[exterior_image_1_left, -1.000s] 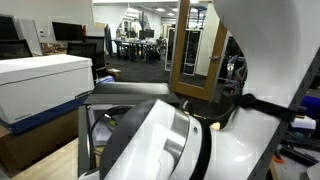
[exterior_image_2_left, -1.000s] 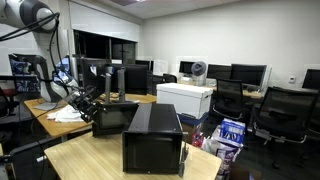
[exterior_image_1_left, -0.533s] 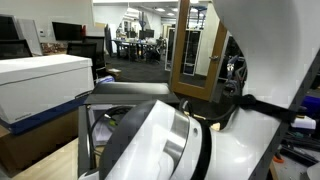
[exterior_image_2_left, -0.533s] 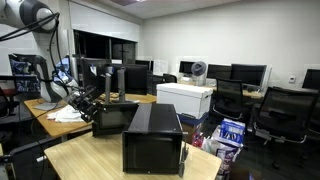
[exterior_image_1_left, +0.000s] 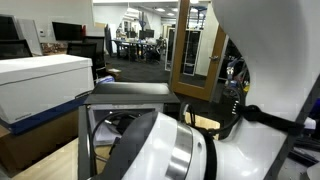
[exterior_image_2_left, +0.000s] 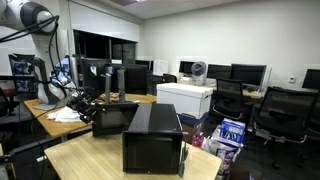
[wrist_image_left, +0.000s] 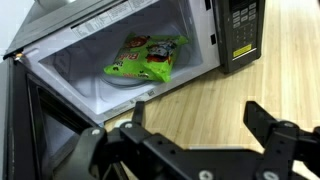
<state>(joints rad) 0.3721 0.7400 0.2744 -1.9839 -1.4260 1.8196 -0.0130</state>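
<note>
2 fingers (wrist_image_left: 262, 118) of the gripper (wrist_image_left: 200, 128) stand spread as wide as they go, with nothing between them and only bare table (wrist_image_left: 205, 85) showing through the gap.

In the wrist view the gripper sits outside the microwave (wrist_image_left: 236, 40), in front of its open mouth. The door (wrist_image_left: 40, 130) is swung out on the picture's left, close beside the finger on that side.

1 green bag (wrist_image_left: 147, 58) lies inside the cavity on the plate (wrist_image_left: 125, 84). From the jaws it is ahead, deeper into the oven, and off toward the door side of the gap's middle, well apart from both fingertips. It lies flat. Its long axis slants from the near door-side corner up toward the far side by the control panel, so it runs closer to the line joining the fingertips than across it. The bag's narrower span runs roughly along the way in.

In an exterior view the arm (exterior_image_2_left: 30, 15) bends down to the gripper (exterior_image_2_left: 85, 103) at the microwave (exterior_image_2_left: 115, 118). The bag itself cannot be seen in either exterior view.
</note>
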